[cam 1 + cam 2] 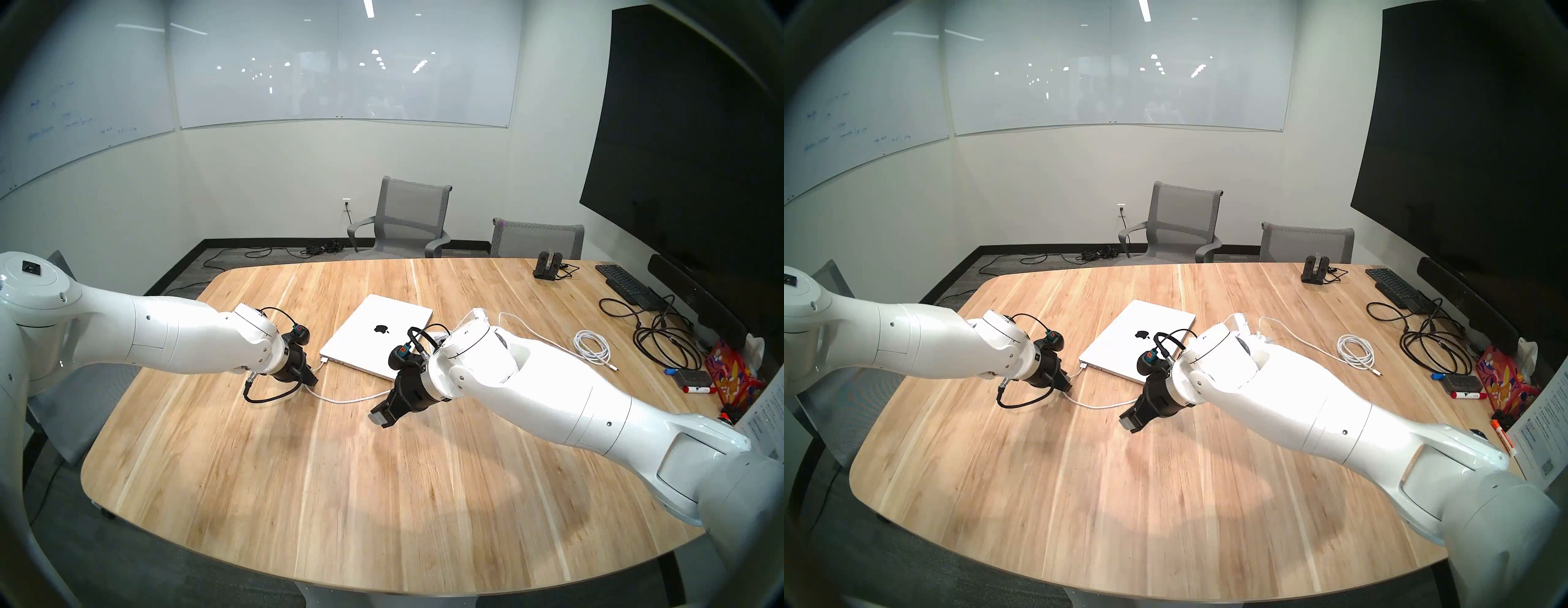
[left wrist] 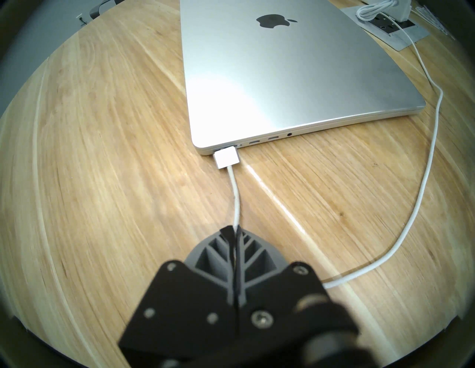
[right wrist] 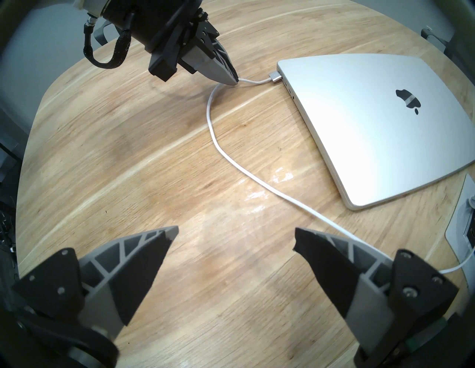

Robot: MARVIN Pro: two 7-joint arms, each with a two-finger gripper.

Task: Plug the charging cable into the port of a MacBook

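The silver MacBook lies shut on the wooden table, Apple logo up. The charging cable is a thin white cord. Its small flat plug sits against the port at the laptop's near-left corner, slightly askew; I cannot tell whether it is seated. My left gripper is shut on the cord a short way behind the plug, low over the table. My right gripper hangs open and empty in front of the laptop, just above the cord's slack loop.
A neatly coiled white cable lies beyond my right arm. Tangled black cables, a black keyboard and markers fill the table's right edge. A power outlet plate sits right of the laptop. Two grey chairs stand behind.
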